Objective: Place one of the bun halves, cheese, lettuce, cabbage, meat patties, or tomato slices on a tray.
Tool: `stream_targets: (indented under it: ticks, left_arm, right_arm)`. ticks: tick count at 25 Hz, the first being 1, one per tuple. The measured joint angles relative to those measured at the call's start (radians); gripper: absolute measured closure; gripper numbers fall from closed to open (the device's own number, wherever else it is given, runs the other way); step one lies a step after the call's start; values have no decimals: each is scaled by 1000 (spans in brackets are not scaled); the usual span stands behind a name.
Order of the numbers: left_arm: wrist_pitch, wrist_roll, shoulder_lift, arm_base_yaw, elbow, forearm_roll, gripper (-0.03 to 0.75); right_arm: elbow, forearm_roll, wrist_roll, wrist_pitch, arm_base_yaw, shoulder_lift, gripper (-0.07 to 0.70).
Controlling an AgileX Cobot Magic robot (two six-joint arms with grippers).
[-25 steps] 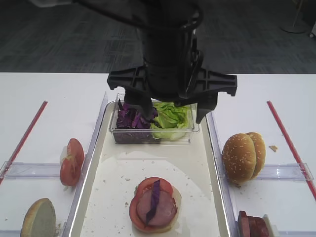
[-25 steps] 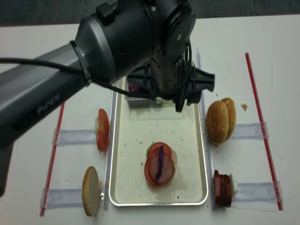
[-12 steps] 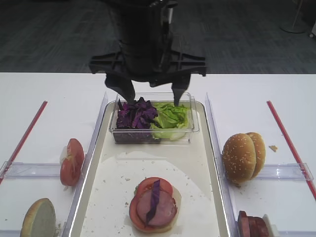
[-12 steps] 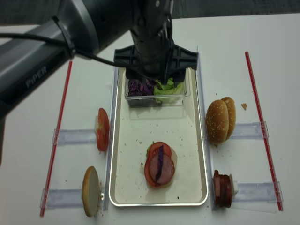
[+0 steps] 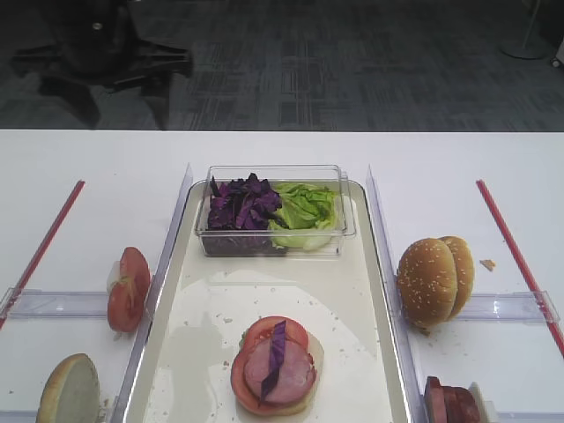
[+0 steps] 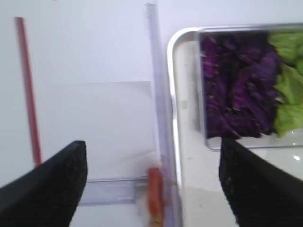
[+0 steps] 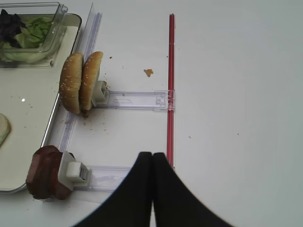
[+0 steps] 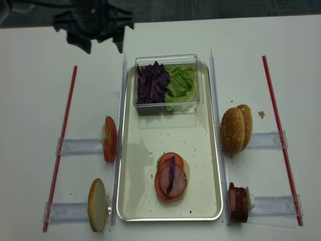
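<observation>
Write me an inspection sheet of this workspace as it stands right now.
Surface: white table, with crumbs beside the buns.
Job's things: tray holds a stack of tomato slice, meat patty and cabbage strip on top; a clear tub of purple cabbage and lettuce sits at its far end. Bun halves and meat patties stand on the right, tomato slices and one bun half on the left.
Clutter: two red strips; clear holders.
Grippers: left tool open, empty, past the tray's far left corner; right tool part open, empty.
Cables: nothing seen.
Surroundings: dark carpet.
</observation>
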Motion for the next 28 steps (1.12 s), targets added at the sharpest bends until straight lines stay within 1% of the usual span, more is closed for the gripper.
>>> stream_targets:
  ticks: [3,5,7,9,12,18,19,22,28]
  left_arm:
    - [0,81,0,134,0,-14,188]
    - [0,126,0,203,0,-14,188]
    - [0,159,0,263,0,-14,188]
    - [1,202,0,297,0,-14,188]
    - [4,229,0,313,0,-21,188]
    - [4,253,-4,315,2,-62,187]
    - [4,256,-12,315,16,-60,187]
    - [2,258,-56,315,107,-29,187]
    - [-2,260,-213,315,386,-20,187]
  right_arm:
    - [0,0,0,0,0,0,267]
    - [0,0,-2,0,0,0,267]
    - [0,0,-2,0,0,0,267]
    - [0,0,-2,0,0,0,267]
    - [0,0,-3,0,0,0,267]
    - [0,0,-3,0,0,0,267]
    - [0,0,-3,0,0,0,267]
    - [0,0,-3,0,0,0,267]
    - [0,0,-3,0,0,0,267]
